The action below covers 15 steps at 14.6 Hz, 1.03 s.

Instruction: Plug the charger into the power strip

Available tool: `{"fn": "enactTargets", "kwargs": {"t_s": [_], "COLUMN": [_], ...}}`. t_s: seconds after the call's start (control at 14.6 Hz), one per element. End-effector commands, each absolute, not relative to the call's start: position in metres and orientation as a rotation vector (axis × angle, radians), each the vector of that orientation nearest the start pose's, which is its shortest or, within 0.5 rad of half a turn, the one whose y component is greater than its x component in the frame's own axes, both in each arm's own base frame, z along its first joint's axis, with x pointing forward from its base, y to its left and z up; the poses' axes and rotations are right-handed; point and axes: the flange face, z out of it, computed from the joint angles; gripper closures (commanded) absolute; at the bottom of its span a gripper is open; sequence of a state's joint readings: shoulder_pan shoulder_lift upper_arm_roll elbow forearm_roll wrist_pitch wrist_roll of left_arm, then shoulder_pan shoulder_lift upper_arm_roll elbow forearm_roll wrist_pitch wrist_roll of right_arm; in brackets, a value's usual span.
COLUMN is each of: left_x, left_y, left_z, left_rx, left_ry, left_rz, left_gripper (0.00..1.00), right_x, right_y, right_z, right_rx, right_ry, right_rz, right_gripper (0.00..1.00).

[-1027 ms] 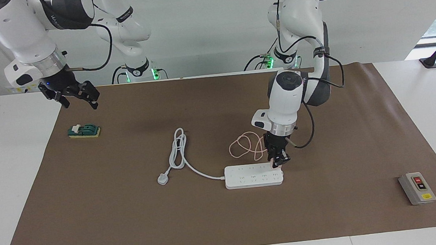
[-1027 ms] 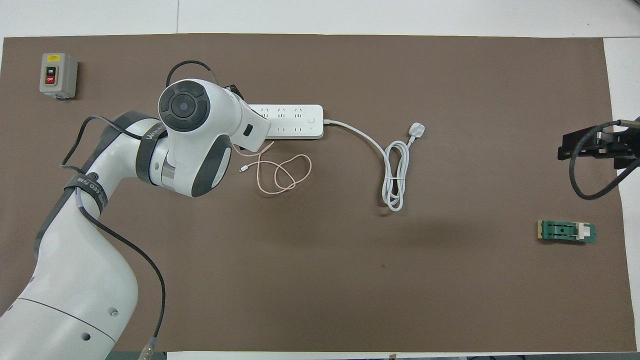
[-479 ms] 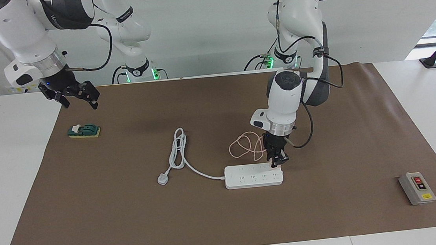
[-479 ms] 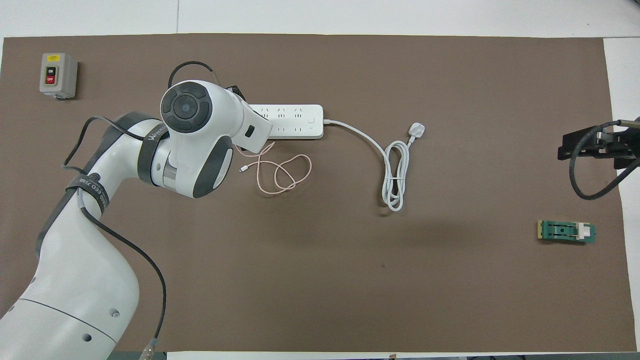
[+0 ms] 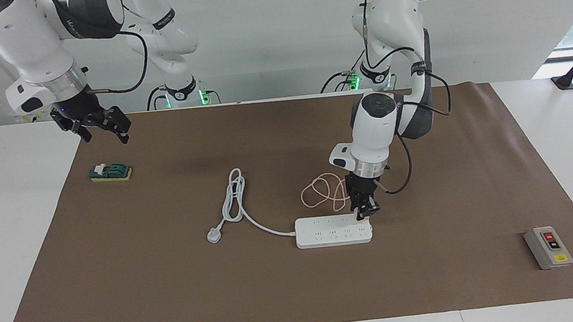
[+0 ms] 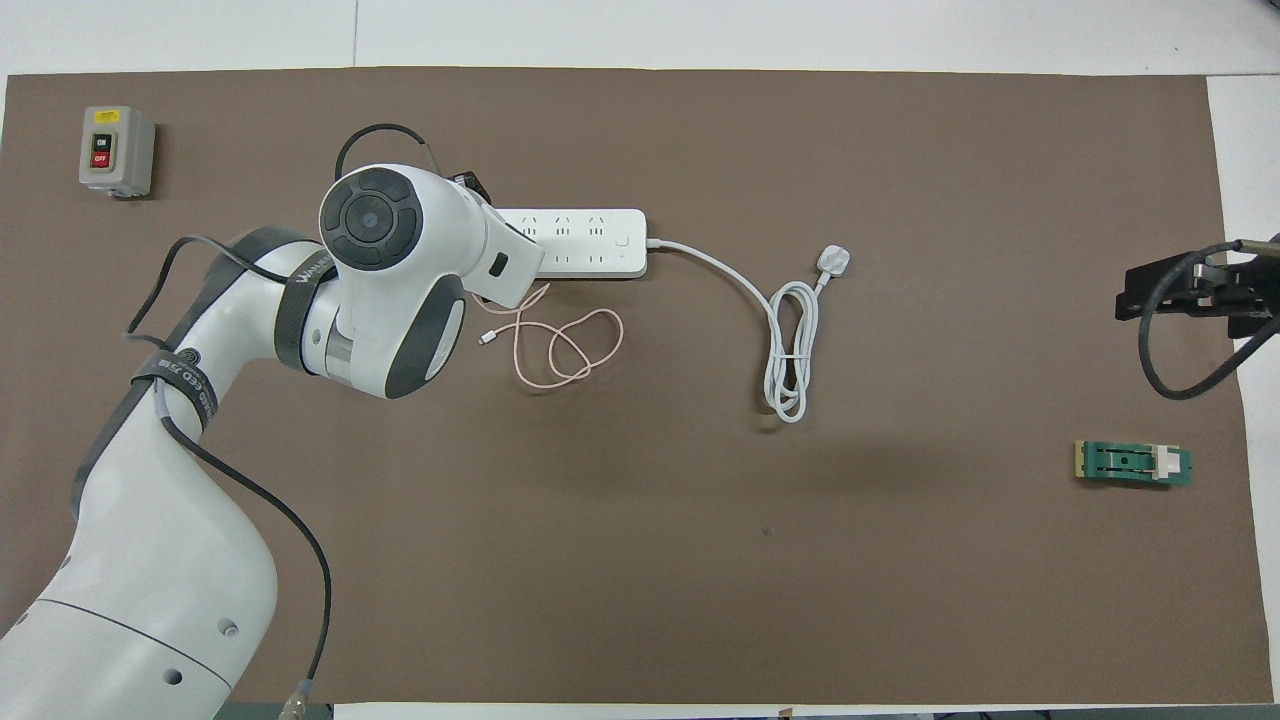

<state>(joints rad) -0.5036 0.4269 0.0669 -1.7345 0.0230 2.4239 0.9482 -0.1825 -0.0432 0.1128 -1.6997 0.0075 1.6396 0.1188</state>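
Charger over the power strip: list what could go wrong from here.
1. The left hand holds the charger at the power strip end socket; if the pins miss, pushing could shove the loose strip along the mat.
2. The pink cable lies looped beside the hand and could snag when it withdraws.
3. The grip hides the charger, so its seating is hard to check.

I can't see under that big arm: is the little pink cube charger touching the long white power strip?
Touching. In the facing view the left gripper presses the pink charger onto the power strip with no gap showing.
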Motion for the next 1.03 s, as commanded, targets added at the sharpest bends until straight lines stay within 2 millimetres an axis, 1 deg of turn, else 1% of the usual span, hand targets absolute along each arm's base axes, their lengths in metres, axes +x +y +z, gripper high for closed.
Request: {"fn": "enactTargets", "kwargs": {"t_s": [0.0,0.14,0.27,0.41,0.75,0.96], "left_x": [0.609,0.611,0.612,0.612,0.614,0.612], "left_y": [-0.284,-0.278,-0.278,-0.278,-0.271,-0.271], "left_z": [0.341,0.339,0.34,0.34,0.339,0.337], "left_rx": [-2.236,-2.198,-2.155,-2.152,-2.189,-2.281], "left_ry": [1.989,2.018,2.048,2.051,2.035,2.015], "left_rz": [-0.364,-0.372,-0.387,-0.386,-0.371,-0.361], "left_gripper": [1.0,1.0,1.0,1.0,1.0,1.0], "right_x": [0.539,0.54,0.54,0.54,0.54,0.539], "right_y": [-0.039,-0.038,-0.038,-0.038,-0.038,-0.039], "right_z": [0.596,0.596,0.596,0.596,0.596,0.596], "right_rx": [-3.146,-3.145,-3.145,-3.145,-3.145,-3.146], "right_ry": [0.28,0.28,0.28,0.28,0.28,0.28], "right_rz": [0.041,0.041,0.041,0.041,0.041,0.041], "right_gripper": [0.0,0.0,0.0,0.0,0.0,0.0]}}
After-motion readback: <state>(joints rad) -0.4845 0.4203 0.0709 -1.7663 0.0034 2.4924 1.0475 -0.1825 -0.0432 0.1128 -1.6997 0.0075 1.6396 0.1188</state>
